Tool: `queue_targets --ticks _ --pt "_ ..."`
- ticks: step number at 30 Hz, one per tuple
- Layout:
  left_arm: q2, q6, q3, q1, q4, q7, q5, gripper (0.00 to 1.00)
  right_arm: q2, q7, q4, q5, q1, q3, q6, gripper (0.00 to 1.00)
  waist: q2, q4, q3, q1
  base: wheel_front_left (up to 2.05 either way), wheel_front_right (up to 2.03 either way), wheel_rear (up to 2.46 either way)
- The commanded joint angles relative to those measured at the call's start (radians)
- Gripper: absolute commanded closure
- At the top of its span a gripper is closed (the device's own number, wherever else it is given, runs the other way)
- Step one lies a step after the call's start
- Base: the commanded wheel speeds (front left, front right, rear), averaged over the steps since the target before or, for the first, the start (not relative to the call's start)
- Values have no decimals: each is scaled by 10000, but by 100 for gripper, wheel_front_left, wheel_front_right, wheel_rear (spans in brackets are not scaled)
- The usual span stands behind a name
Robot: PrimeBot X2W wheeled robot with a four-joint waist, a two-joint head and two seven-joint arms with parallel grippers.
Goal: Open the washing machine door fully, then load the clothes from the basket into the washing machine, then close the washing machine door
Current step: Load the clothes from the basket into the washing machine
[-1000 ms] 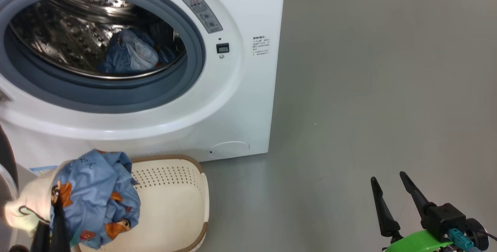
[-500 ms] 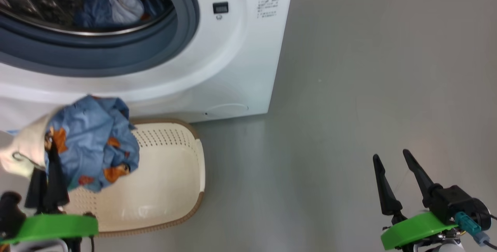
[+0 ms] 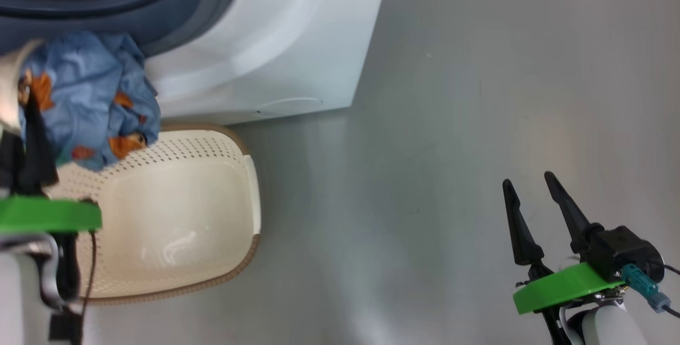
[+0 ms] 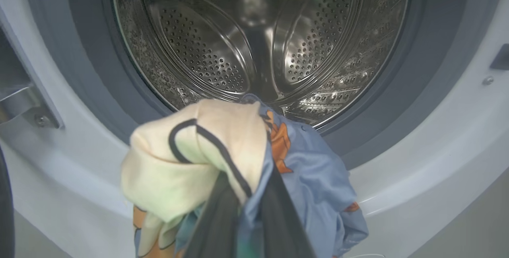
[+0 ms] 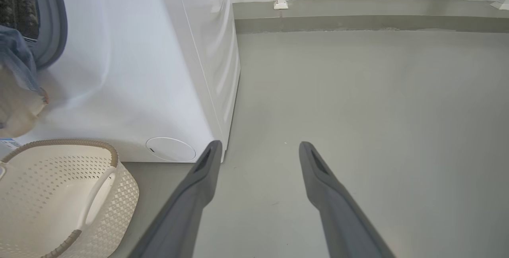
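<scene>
Holding: left gripper (image 4: 249, 194) pinched tight on clothes (image 4: 310, 170), a blue and cream bundle
Clothes: lifted over basket's far-left corner, just before washer (image 3: 276, 42) mouth, outside drum (image 4: 238, 43)
Basket (image 3: 175, 217): on floor (image 3: 425, 148), against washer's near side
Right gripper (image 3: 526, 177): fingers spread wide, holding nothing, over floor at right

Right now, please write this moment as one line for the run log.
phase: loading | left gripper: shut on clothes, facing open drum | right gripper: open, empty, above floor | basket: no clothes visible inside
</scene>
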Motion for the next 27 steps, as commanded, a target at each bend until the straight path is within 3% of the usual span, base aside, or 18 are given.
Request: queue_targets --ticks 1,8,18,27 --pt "579 -24 154 -460 -54 -63 -31 100 -50 -49 -231 92 -69 309 16 0 -1 -264 341 0 0 0 0" --pt "1638 -24 -589 -2228 1266 -40 -218 100 -50 -49 -213 256 -260 443 16 0 -1 -559 766 0 0 0 0" --pt "2656 -24 -1397 -4868 3068 647 -603 100 -50 -49 -212 515 -421 652 16 0 -1 -889 1260 0 0 0 0" --pt "2972 -24 -2172 -7158 4560 1160 -539 100 -50 -49 -161 747 -392 765 16 0 -1 -1089 1504 0 0 0 0"
